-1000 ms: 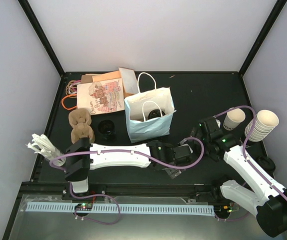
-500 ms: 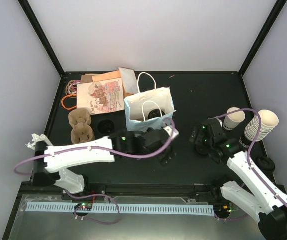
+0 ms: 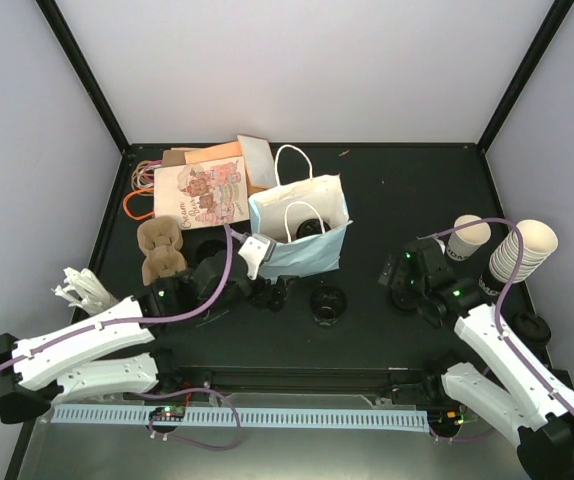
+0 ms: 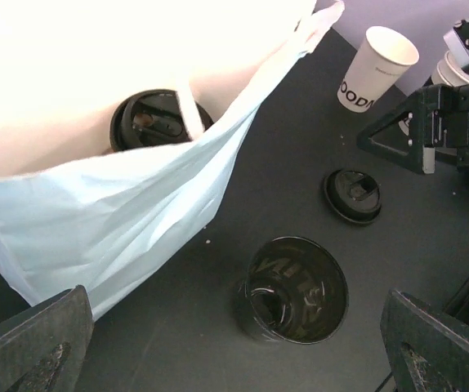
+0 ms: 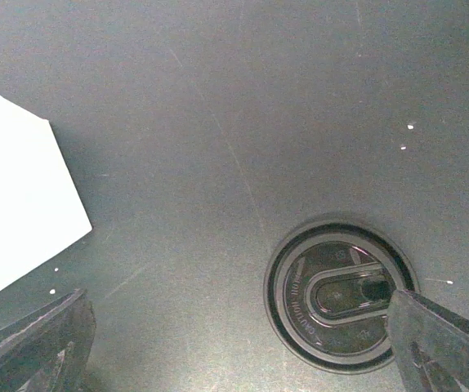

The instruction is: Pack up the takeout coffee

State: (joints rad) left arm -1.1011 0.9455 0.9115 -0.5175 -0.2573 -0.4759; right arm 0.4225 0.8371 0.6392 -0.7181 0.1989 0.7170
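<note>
Takeout coffee [image 4: 154, 121], where? (KL)

Inside the light-blue paper bag [image 3: 297, 255]. Only its black lid shows through the open mouth. The bag stands upright mid-table, handles up. (RS)

Grippers? (KL)

Left gripper [image 4: 236, 327]: fingers [image 4: 30, 347] spread wide, holding nothing, touching nothing. It hangs just in front of the bag, over a black round piece [image 4: 293, 287] that sits on the table [image 3: 407, 190], open side up. A cup, not a lid. Right gripper [image 5: 238, 343]: likewise wide and holding nothing, above a loose black lid [image 5: 341, 294] lying flat on the table, apart from the bag. (RS)

Other containers? (KL)

Single cream cup [image 3: 467, 238], lidless, upright, right side. Just beside it, a stack of cream cups [image 3: 522, 250]. Brown pulp carrier [image 3: 162, 252] at left. (RS)

Counts? (KL)

- Standing bags: one.
- Lidded coffees: one, in that bag.
- Loose lids by the right gripper: one.
- Black round pieces: at least two.
- Single cream cups: one.
- Cup stacks: one, cups in it not countable.
- Flat printed bags [image 3: 202, 190] at back left: a pile, number unclear. (RS)
</note>
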